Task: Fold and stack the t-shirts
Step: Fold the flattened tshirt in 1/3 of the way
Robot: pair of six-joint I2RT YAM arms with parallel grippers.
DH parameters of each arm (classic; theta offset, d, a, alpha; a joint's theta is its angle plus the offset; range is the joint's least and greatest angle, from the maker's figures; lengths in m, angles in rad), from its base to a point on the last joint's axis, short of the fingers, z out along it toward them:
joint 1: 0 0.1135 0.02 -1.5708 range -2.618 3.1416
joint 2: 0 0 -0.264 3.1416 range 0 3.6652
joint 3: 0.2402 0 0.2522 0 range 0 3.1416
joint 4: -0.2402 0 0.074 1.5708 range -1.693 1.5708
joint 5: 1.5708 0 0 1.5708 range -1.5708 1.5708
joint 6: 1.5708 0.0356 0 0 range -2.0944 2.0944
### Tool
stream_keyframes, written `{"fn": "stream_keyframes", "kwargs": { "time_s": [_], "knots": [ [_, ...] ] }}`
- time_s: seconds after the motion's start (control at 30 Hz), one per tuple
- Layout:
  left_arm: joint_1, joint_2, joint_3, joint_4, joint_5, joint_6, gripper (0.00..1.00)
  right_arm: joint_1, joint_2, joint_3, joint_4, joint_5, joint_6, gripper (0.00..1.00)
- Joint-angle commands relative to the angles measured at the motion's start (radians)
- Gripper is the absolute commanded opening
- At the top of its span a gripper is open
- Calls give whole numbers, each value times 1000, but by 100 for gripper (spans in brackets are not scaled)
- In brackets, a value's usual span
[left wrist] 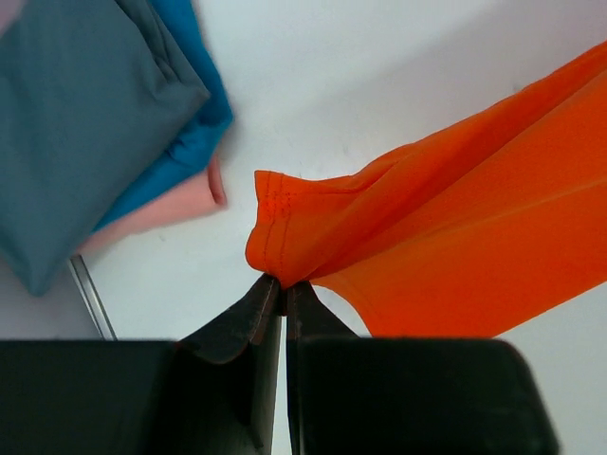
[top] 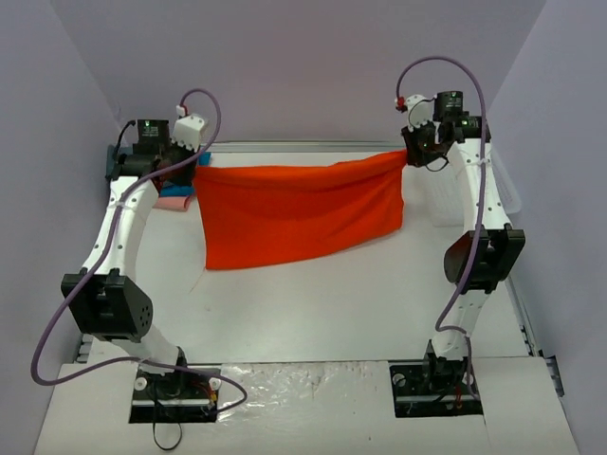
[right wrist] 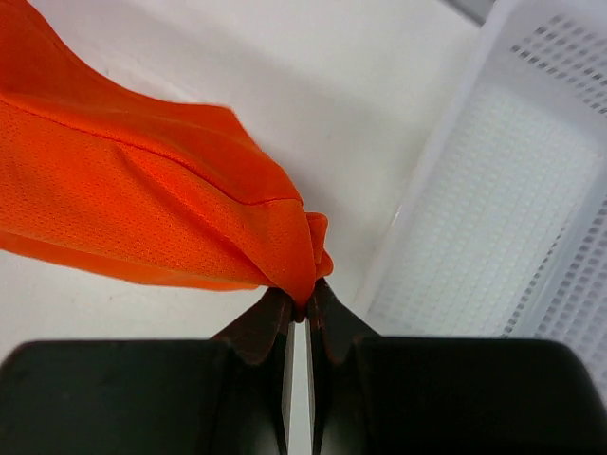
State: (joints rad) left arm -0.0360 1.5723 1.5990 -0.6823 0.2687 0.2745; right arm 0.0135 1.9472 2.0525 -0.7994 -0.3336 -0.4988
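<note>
The orange t-shirt [top: 299, 213] hangs spread between the two arms above the bench [top: 379, 313]. The left hand [left wrist: 283, 282] is clenched on a small bunch of hem at one top corner, and the right hand [right wrist: 303, 296] is clenched on the opposite corner. The upper edge runs nearly taut between them, and the rest falls in a sheet toward the near side; whether its lower edge touches the bench I cannot tell. The step in hand looks like laying the cloth out flat for folding. To do that well, both hands should come down together and level, with just enough tension to prevent creases. Each pinch takes very little fabric, so pulling the corners apart hard could slip one free. The landing spot matters too. The grey-teal shirt [left wrist: 76, 123], blue shirt [left wrist: 194, 133] and pink shirt [left wrist: 175, 201] lie stacked just beside the left corner, and the white mesh basket [right wrist: 493, 218] stands just beside the right one. The cloth should therefore settle in the open middle, dragging over neither.
</note>
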Motion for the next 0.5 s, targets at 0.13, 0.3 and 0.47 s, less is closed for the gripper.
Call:
{"fn": "stream_keyframes", "kwargs": {
  "time_s": [0.13, 0.3, 0.47],
  "knots": [
    [15, -63, 327, 58, 38, -110, 2, 2, -37, 372, 12, 22, 94, 0],
    [13, -168, 331, 24, 36, -118, 2, 2, -203, 344, 22, 15, 91, 0],
    [15, -308, 54, 30, 49, -69, 2, 0, -407, -75, 45, -4, 37, 0]
  ]
}}
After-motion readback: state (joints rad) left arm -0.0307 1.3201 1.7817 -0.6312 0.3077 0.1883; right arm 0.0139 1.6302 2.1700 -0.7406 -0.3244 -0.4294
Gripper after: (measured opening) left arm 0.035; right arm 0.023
